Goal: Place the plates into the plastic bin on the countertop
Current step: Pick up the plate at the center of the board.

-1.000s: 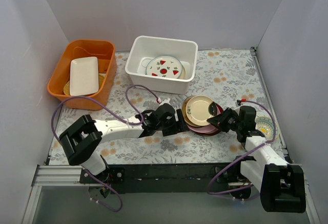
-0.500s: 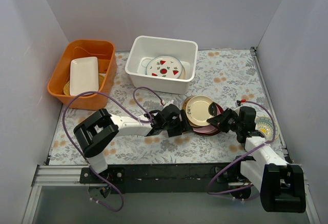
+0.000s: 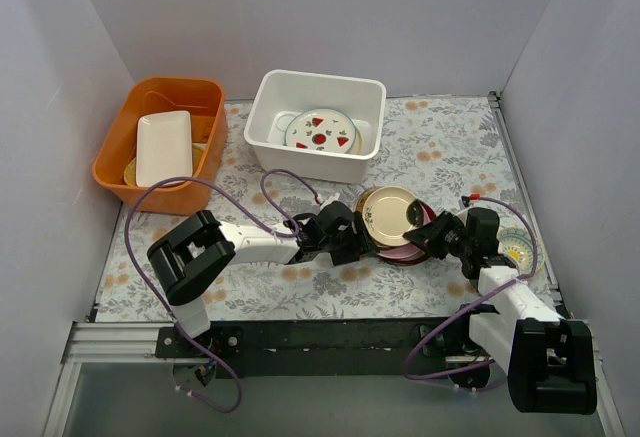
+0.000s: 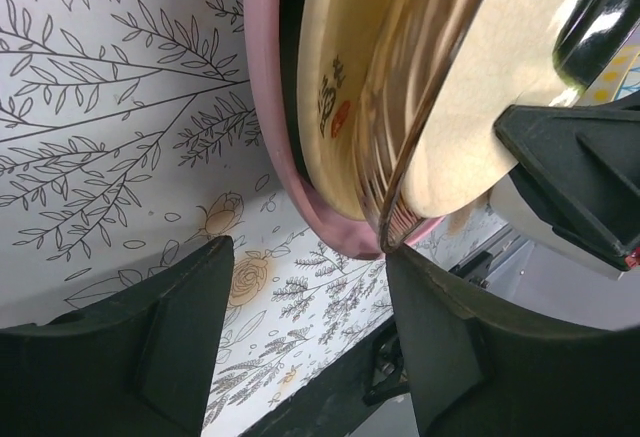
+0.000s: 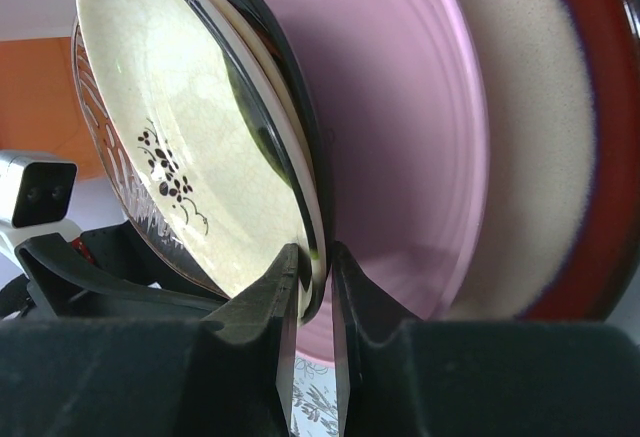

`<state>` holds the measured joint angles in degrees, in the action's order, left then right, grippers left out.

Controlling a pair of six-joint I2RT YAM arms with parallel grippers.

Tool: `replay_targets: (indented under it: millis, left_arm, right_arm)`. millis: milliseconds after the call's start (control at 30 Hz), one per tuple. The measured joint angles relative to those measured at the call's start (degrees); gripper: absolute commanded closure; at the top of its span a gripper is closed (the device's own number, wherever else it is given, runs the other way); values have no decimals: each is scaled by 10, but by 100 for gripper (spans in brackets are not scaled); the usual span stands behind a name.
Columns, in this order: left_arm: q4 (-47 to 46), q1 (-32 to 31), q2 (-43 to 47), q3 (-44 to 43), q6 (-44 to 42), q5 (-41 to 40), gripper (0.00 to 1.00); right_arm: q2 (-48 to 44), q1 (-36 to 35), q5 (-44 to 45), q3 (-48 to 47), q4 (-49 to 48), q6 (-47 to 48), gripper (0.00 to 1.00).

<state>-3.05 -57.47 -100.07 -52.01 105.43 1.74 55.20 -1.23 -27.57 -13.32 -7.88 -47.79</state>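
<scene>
Centrally, right gripper (image 5: 310, 269) clamping rim of glossy cream plate (image 3: 388, 213), plate leaning over pink plate (image 5: 400, 137); left gripper (image 3: 361, 241) gaping beside stack's left edge.

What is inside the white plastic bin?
A round white plate with watermelon slices lies in the white rectangular plastic bin. Edges of other plates show beneath the plate.

The countertop (image 3: 450, 147), pale w/ grey ferns & small orange flowers, is carrying four things. At back left an orange tub (image 3: 214, 147) is sitting. Just beside it, on the right, a white bin (image 3: 305, 165) is standing near the back wall. A pile of plates (image 3: 400, 253) is resting approx. front-centre, well apart from the tub but close to the bin. At far right one patterned plate (image 3: 517, 249) is lying flat, partly hidden.
</scene>
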Motion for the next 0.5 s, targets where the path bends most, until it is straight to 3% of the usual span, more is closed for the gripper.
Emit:
replay_targets:
  millis: [167,333,367,500]
  left_arm:
    - [-12,4,-7,0,16,0,51]
    - [-34,7,-29,-6,29,7,77]
    - [-39,7,-31,-9,30,8,86]
    - [-34,10,-34,-14,41,2,100]
  right_arm:
    - [0,0,0,0,0,0,97]
    - [0,0,0,0,0,1,97]
    - [0,0,0,0,0,1,97]
    - [0,2,2,1,3,2,97]
